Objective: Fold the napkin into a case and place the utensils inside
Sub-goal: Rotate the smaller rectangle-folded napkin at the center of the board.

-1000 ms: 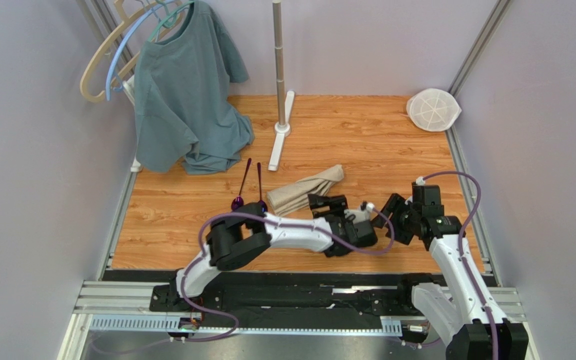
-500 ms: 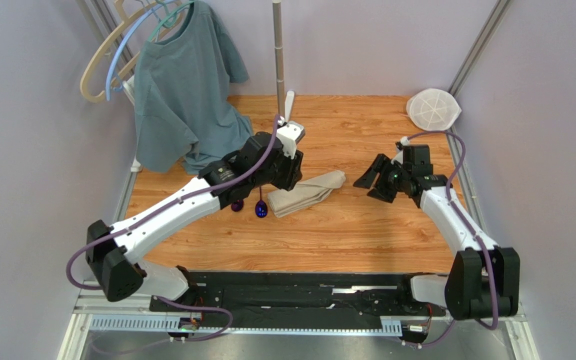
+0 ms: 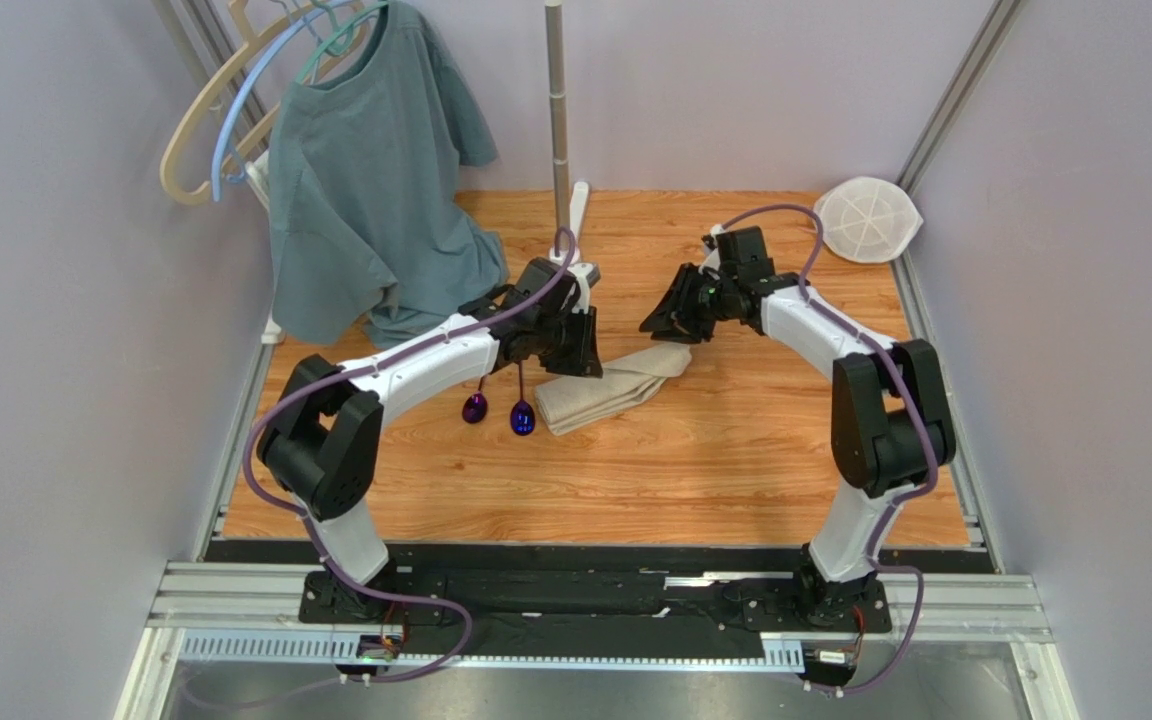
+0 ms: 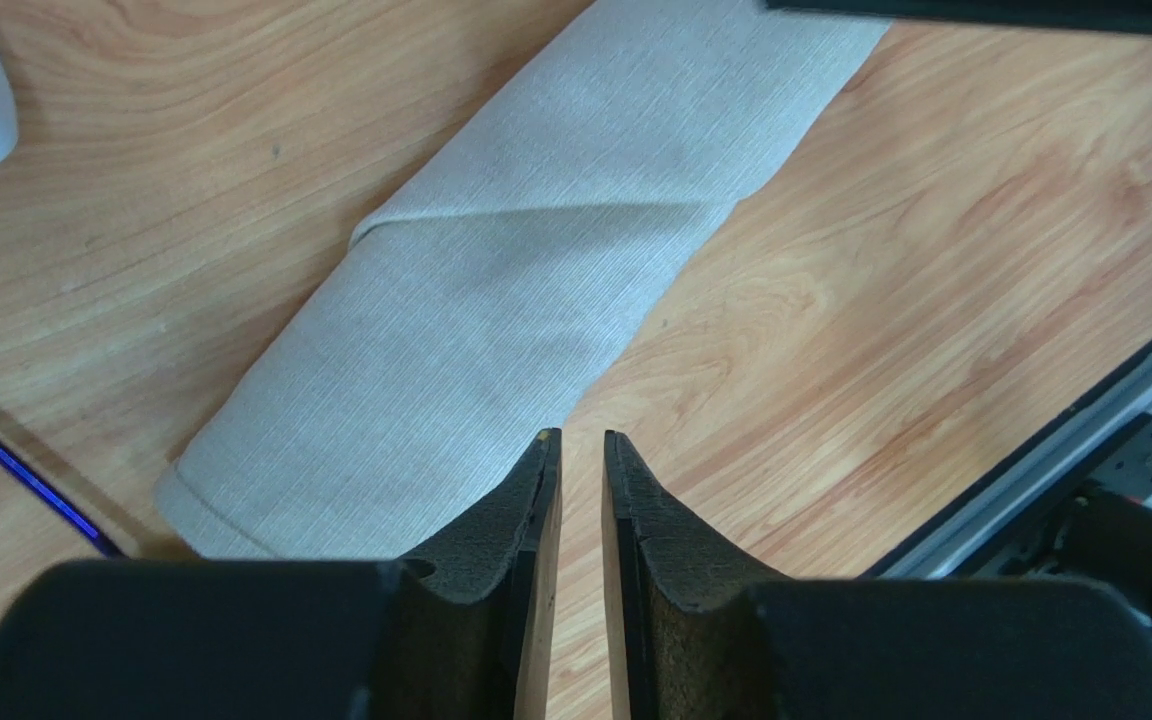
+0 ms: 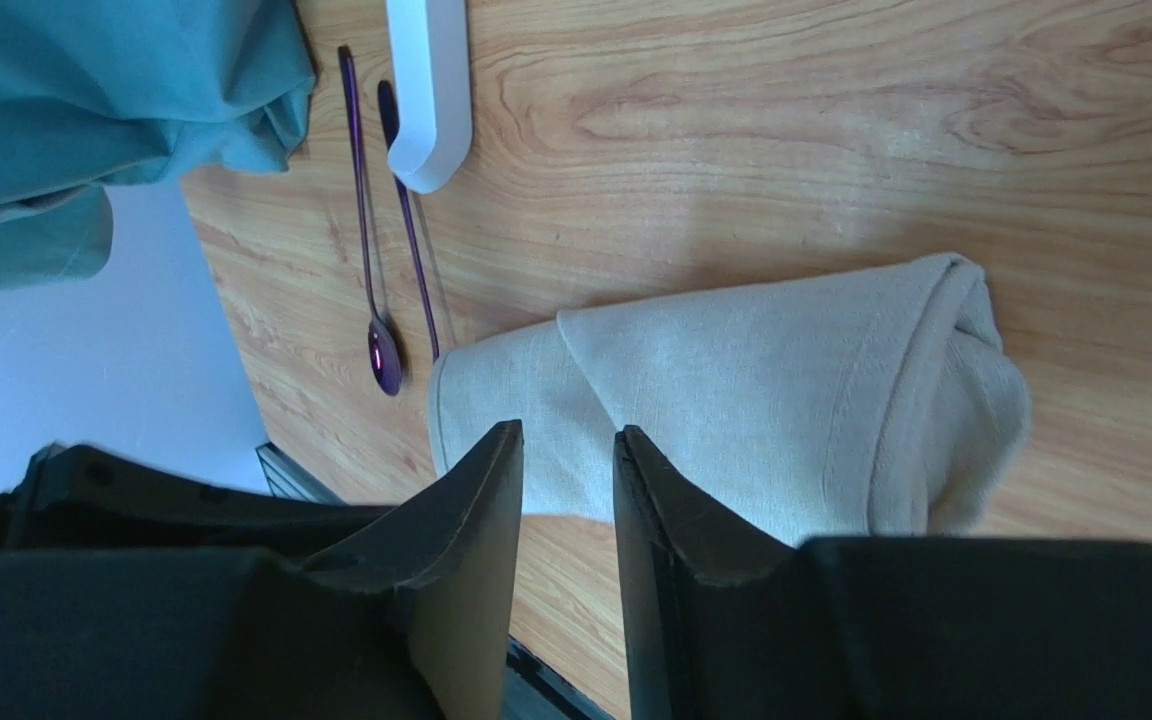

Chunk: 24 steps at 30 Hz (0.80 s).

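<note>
Napkin: the beige napkin (image 3: pixel 615 387) lies mid-bench, folded into a narrow oblong case that slants from near left to far right. It has not shifted over the last second.
Spoons: two spoons (image 3: pixel 522 420) with purple bowls lie on bare wood just left of the napkin, outside the case, bowls toward the near edge. They too are unmoved.
Left pincer: the left pincer (image 4: pixel 578 443) hangs over the napkin's left end, pads almost pressed together with a thin slit between them, pinching nothing. It does not touch the cloth. A second ago it was low by the near edge, right of the napkin.
Right pincer: the right pincer (image 5: pixel 567 435) hangs just beyond the napkin's far right end, jaws a modest gap apart with nothing between. Half a second ago it was further right and spread wider.
In the way: seen from above, the left arm crosses the spoon handles and hides most of them.
Stand: a metal pole on a white foot (image 3: pixel 579 210), just beyond the left pincer.
T-shirt: a grey-green T-shirt (image 3: pixel 364 195) hangs at far left and trails onto the bench (image 3: pixel 717 465).
Mesh disc: a white round mesh disc (image 3: pixel 866 219) sits in the far right corner.
</note>
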### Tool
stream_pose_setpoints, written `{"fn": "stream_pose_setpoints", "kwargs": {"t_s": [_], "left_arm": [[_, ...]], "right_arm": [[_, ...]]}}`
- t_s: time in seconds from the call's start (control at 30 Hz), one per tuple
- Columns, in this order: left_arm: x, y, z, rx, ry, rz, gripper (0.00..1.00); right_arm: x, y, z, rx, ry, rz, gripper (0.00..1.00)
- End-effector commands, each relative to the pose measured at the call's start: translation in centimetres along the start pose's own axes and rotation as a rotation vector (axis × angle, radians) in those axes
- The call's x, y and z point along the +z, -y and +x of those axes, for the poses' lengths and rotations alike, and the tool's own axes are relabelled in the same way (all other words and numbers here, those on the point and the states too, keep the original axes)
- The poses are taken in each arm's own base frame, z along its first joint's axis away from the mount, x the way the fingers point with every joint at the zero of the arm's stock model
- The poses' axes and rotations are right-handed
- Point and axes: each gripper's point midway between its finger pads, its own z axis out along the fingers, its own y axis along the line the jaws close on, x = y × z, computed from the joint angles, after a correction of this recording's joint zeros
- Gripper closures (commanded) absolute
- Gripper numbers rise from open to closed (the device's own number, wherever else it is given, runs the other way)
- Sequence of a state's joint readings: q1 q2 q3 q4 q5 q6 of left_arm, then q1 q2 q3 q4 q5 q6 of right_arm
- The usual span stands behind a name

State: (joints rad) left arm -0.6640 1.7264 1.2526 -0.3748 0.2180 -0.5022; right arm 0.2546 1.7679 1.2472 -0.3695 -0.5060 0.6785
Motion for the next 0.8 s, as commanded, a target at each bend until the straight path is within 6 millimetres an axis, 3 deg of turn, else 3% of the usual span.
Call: {"fn": "stream_pose_setpoints", "kwargs": {"t_s": [0.0, 0.3, 0.57, 0.77], "left_arm": [[0.1, 2.1, -3.6, -0.04, 0.094, 0.098, 0.76], [2.5, 0.7, -1.4, -0.074, 0.008, 0.092, 0.78], [3.2, -0.2, 2.5, -0.082, -0.049, 0.074, 0.81], [3.8, -0.7, 6.1, -0.055, -0.101, 0.048, 0.81]], "right_arm": [[1.1, -0.5, -1.0, 0.026, 0.0, -0.002, 0.71], [0.0, 2.5, 2.0, 0.018, 0.02, 0.045, 0.76], [0.4, 5.8, 4.2, 0.025, -0.008, 0.067, 0.79], [-0.1, 7.0, 4.2, -0.033, 0.018, 0.061, 0.79]]}}
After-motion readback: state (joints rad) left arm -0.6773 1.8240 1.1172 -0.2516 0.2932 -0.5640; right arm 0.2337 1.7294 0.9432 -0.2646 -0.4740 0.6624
